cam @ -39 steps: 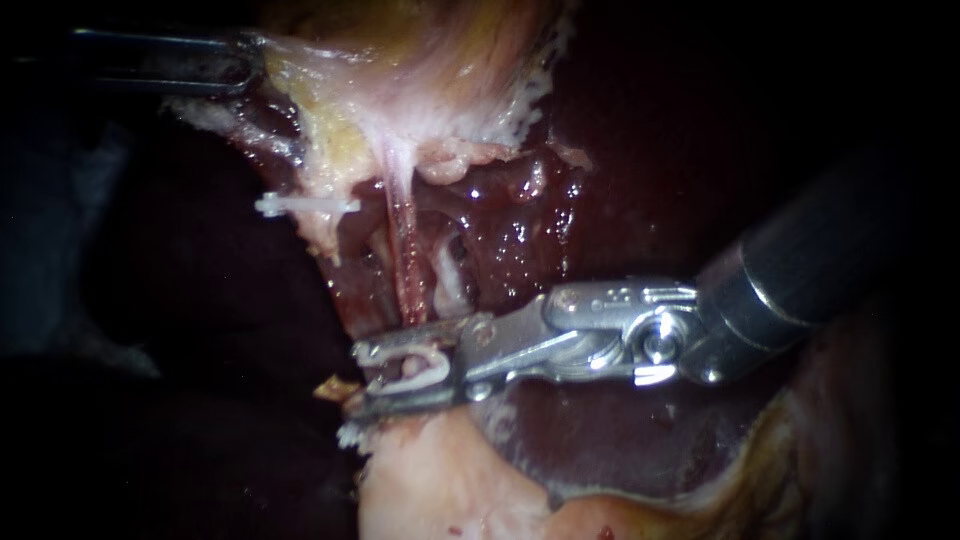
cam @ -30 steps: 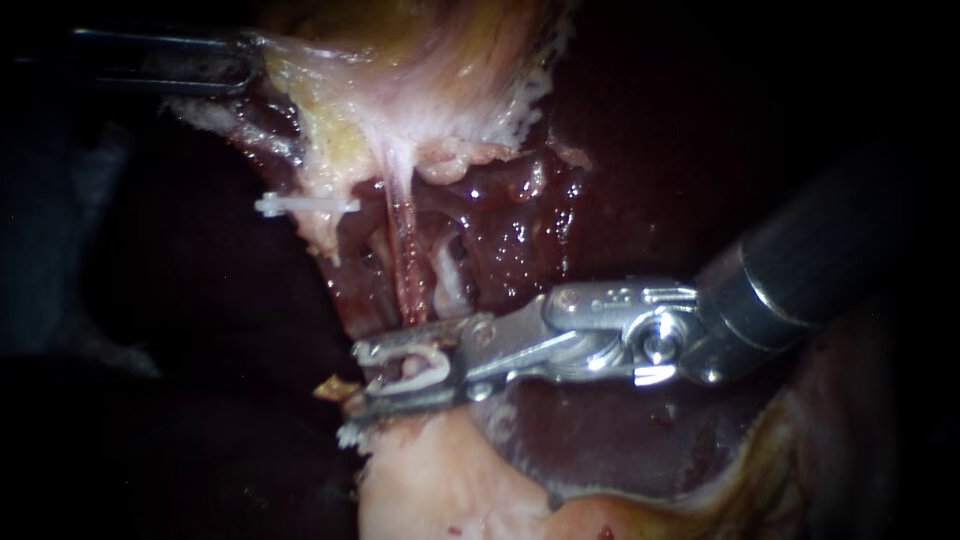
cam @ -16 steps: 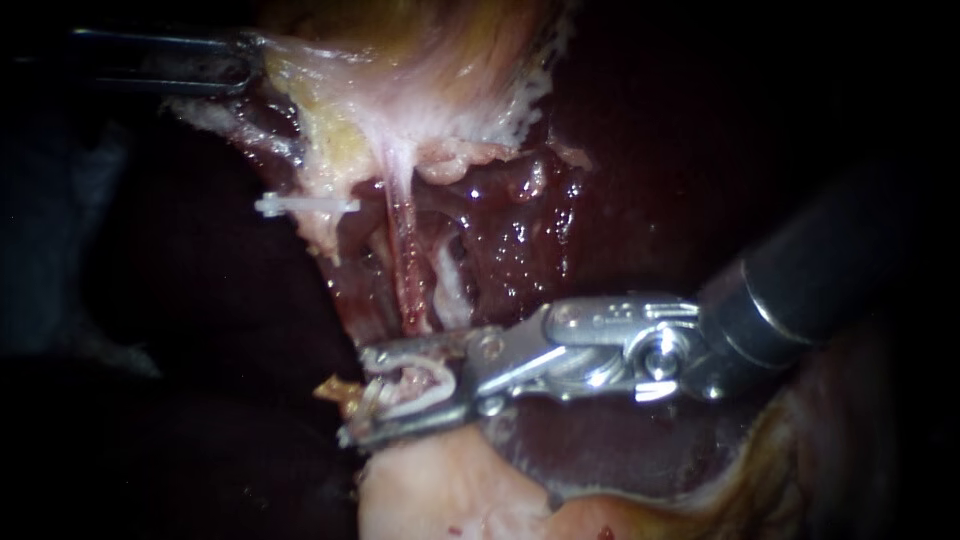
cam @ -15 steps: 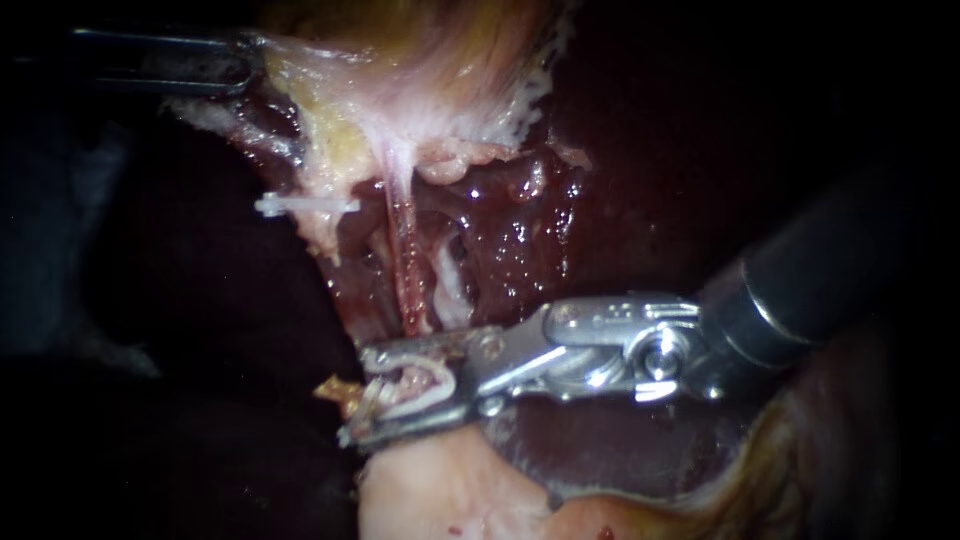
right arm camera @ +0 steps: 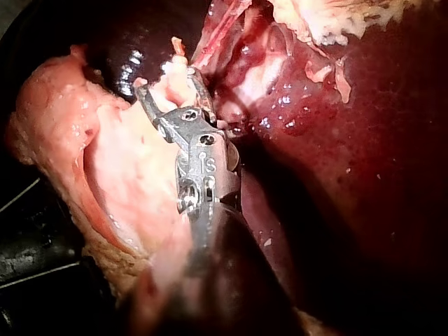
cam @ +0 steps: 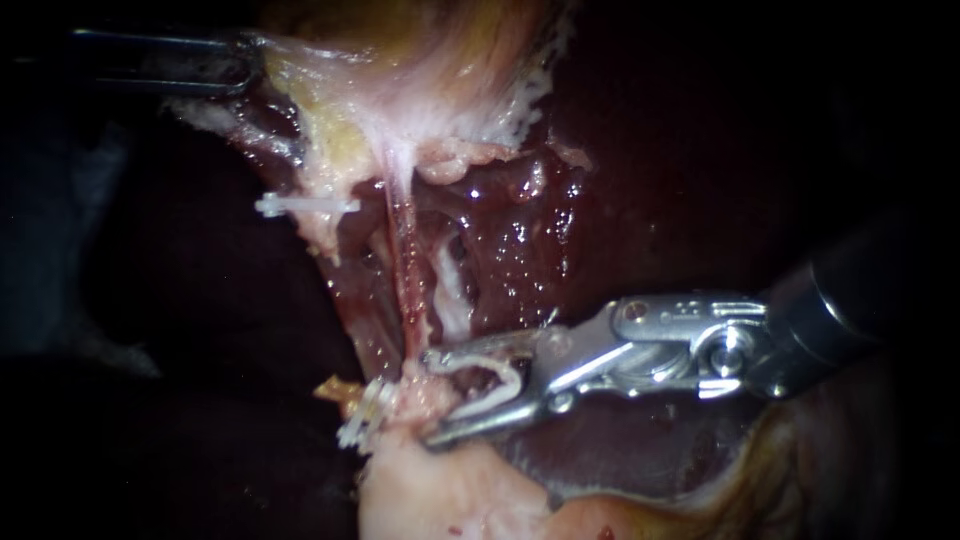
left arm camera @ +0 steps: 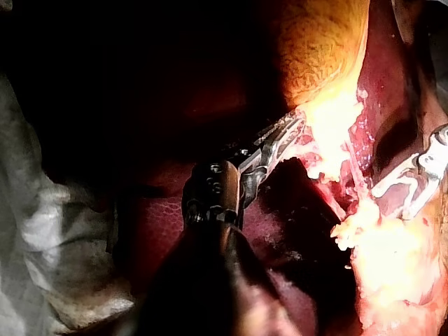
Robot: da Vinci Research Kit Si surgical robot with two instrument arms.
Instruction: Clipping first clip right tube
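Observation:
A thin pink tube (cam: 402,262) runs down from the pale gallbladder tissue (cam: 420,90) to a pale lump (cam: 415,398). My right instrument (cam: 430,398) comes in from the right. Its jaws stand wide open just right of the tube's lower end, and an open white clip (cam: 497,378) lines them. The same jaws (right arm camera: 168,80) show against pale tissue in the right wrist view. My left instrument (cam: 238,65) at the upper left is shut on the gallbladder's edge, as the left wrist view (left arm camera: 283,134) also shows.
A white clip (cam: 305,205) sits across tissue left of the tube. A ridged white piece (cam: 358,424) lies at the pale lump's left. A paler strand (cam: 450,290) runs right of the tube. Dark liver (cam: 640,180) surrounds the field.
My right instrument has drawn back to the right, off the tube's lower end. Its jaws have opened wider, with the white clip still in them. The left instrument has stayed put.

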